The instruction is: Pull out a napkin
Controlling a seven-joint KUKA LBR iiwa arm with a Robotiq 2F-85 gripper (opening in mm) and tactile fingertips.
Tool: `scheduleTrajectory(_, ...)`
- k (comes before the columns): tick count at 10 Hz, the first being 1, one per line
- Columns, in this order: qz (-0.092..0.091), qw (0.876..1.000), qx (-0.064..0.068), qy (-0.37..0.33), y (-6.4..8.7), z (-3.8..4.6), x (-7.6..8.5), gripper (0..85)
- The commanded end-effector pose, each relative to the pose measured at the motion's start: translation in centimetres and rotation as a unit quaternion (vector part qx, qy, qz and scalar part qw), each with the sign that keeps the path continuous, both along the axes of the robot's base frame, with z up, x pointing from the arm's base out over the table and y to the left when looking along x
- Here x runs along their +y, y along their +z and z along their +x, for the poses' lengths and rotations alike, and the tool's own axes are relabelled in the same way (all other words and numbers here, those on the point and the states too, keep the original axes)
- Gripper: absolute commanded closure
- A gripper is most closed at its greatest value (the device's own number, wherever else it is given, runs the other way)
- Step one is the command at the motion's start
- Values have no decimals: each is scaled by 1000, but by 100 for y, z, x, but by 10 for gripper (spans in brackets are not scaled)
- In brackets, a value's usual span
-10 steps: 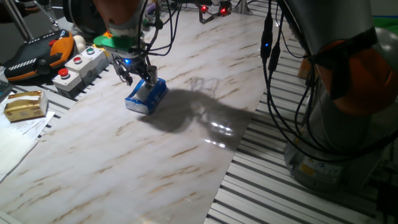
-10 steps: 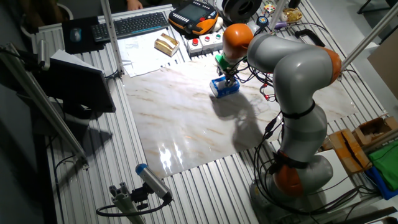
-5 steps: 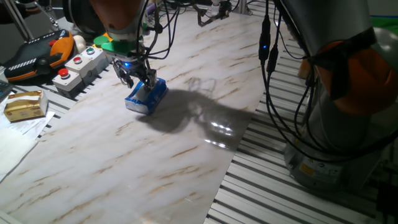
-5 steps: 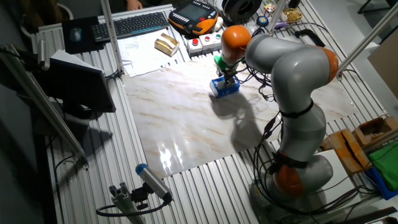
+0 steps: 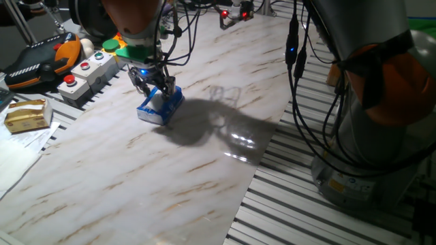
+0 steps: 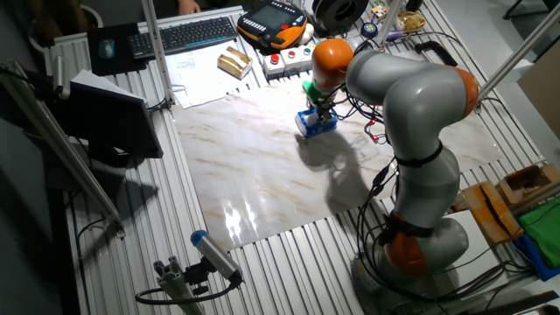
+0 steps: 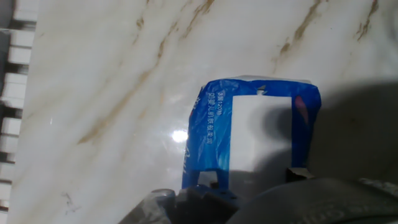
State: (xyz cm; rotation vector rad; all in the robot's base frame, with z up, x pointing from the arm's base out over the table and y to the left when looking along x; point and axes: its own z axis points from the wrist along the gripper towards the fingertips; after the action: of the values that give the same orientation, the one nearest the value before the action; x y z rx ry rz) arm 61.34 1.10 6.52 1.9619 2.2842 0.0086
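Gripper: the gripper [image 5: 155,90] is down on top of the blue tissue pack [image 5: 161,107], fingers pointing at its upper face. The fingers are partly closed; cannot tell whether they pinch anything; the hand view shows only dark blurred finger parts at the bottom edge.
Blue tissue pack: lies flat on the marble-pattern tabletop [image 5: 204,136], near the far-left part of the board in one fixed view; in the other fixed view it sits under the orange wrist joint [image 6: 332,54].
Napkin: the napkin [image 7: 261,130] shows as a white rectangle in the pack's central opening, framed by blue plastic on both long sides. It sits inside the pack, not drawn out.
Pack print: white lettering runs along the left blue band [image 7: 208,124].
Surroundings: button box [image 5: 85,71] and yellow box [image 5: 27,114] off the board.
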Motion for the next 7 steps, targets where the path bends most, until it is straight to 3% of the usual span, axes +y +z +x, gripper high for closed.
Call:
scheduleTrajectory(1, -2, 1000, 0, 0, -14, -12, 17, 277)
scheduleTrajectory(4, 0, 1000, -2, 9, -55, -65, 36, 400)
scheduleTrajectory(6, 6, 1000, 0, 19, 0, -94, 10, 520)
scheduleTrajectory(7, 8, 1000, 0, 22, 36, -105, 8, 623)
